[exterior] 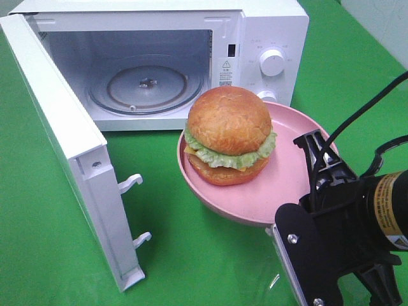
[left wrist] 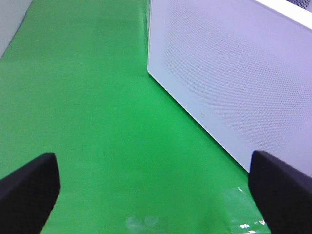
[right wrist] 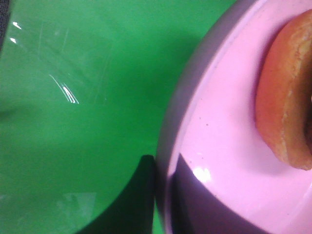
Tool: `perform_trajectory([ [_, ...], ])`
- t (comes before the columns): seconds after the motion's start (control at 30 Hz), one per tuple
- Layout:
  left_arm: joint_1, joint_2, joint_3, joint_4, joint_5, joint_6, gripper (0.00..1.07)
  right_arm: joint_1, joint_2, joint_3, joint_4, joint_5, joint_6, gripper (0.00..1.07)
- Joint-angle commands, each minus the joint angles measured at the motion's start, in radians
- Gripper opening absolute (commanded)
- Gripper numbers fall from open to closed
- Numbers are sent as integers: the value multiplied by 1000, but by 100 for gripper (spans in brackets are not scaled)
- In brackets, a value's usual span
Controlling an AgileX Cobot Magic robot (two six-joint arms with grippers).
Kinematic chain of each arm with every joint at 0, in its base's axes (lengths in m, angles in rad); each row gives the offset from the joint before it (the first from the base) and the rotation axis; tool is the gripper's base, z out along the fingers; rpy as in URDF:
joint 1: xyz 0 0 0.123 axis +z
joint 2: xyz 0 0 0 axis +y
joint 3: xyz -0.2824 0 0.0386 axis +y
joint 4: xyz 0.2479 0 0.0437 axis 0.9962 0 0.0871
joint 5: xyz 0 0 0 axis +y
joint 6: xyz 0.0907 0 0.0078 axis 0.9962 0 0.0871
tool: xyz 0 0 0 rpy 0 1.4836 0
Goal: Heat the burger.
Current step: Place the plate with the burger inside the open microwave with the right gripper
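Note:
The burger (exterior: 230,135), with a golden-brown bun, green lettuce and yellow cheese, sits on a pink plate (exterior: 290,185) in front of the open microwave (exterior: 268,25). In the right wrist view my right gripper (right wrist: 163,204) is shut on the plate's rim (right wrist: 190,122), one dark finger (right wrist: 141,195) outside it and one inside, with the bun's edge (right wrist: 282,107) beyond. The plate appears held above the green mat. My right arm (exterior: 357,223) reaches in from the lower right. My left gripper (left wrist: 156,195) is open over bare mat with nothing between its fingers, and it does not show in the exterior view.
The microwave door (exterior: 70,146) swings wide open to the left, latch hooks (exterior: 131,183) sticking out. A glass turntable (exterior: 146,83) lies in the cavity. The door's white outer face (left wrist: 234,73) stands close beside my left gripper. A green mat (exterior: 191,268) covers the table.

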Motion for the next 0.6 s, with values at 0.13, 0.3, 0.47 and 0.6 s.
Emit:
perform_trajectory([
  [0.13, -3, -11, 2, -4, -13, 2, 100, 1, -9, -5, -38, -71, -56, 1],
  [0.3, -3, -11, 2, -4, -13, 2, 100, 1, -9, -5, -21, -81, -77, 1],
  [0.47, -3, -11, 2, -4, -13, 2, 100, -2, -9, -6, 24, -81, -109, 1],
  [0.6, -3, -11, 2, -4, -13, 2, 100, -2, -9, -6, 103, -81, -221, 1],
])
